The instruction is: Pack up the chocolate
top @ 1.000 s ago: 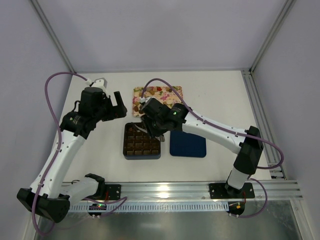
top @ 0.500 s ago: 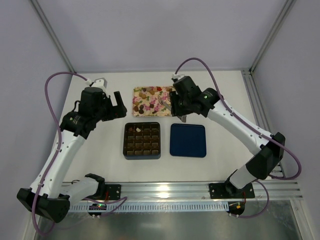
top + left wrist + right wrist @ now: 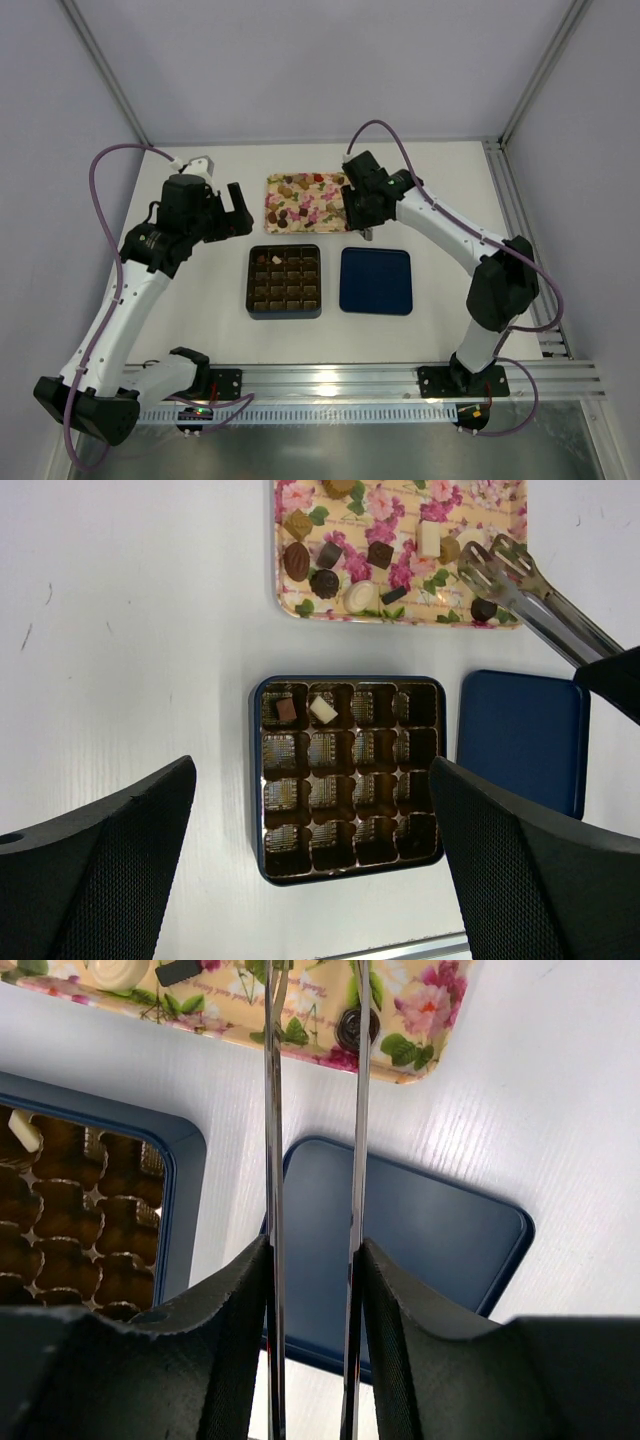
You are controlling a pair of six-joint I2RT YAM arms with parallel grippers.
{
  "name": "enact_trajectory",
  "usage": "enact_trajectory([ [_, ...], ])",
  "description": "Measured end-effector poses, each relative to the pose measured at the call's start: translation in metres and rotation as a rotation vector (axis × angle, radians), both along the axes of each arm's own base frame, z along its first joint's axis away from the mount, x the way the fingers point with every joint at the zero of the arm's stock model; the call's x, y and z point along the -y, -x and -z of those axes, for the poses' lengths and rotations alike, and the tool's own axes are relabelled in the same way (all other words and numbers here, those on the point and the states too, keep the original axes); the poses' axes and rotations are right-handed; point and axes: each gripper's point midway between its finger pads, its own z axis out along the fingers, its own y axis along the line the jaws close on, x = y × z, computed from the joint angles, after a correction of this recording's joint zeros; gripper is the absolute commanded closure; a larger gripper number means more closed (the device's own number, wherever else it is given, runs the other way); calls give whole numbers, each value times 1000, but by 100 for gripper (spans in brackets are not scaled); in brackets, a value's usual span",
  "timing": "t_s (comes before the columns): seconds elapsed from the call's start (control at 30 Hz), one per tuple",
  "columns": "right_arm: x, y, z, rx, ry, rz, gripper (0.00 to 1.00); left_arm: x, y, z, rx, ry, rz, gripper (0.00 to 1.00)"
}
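- Left wrist view: our left gripper (image 3: 312,770) hangs spread wide and empty high to the left of the dark brown gridded box (image 3: 256,780), which holds two bonbons (image 3: 322,709).
- Our right gripper (image 3: 312,1290) clamps slim metal tongs (image 3: 272,1160) over the floral tray (image 3: 285,600), where most chocolate (image 3: 324,582) lies.
- Possible script on the tray is too faint for us to read.

No legible text on anything in view.

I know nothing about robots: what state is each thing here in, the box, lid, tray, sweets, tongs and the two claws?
box: open, two cells filled, the others empty.
lid: off, lying flat beside the box.
tray: carrying loose pieces.
chocolate: mostly on the tray, two pieces in the box.
tongs: gripped, tips slightly apart over the tray.
right gripper: shut on the tongs.
left gripper: open, empty.
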Motion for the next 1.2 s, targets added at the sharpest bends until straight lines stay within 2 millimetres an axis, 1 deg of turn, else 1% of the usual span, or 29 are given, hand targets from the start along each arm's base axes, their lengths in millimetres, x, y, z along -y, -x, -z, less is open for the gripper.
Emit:
enact_trajectory([
  [0.2, -11, -16, 16, -18, 21, -13, 58, 0, 0, 0, 1, -2, 1, 4],
  [0.5, -17, -26, 17, -10, 23, -20, 60, 0, 0, 0, 0, -3, 1, 4],
  [0.63, -17, -27, 18, -10, 25, -22, 62, 0, 0, 1, -3, -4, 1, 3],
  [1.17, -20, -28, 24, -21, 28, -33, 63, 0, -1, 2, -5, -5, 1, 3],
  [1.2, -20, -28, 24, -21, 28, -33, 65, 0, -1, 2, -5, -5, 1, 4],
])
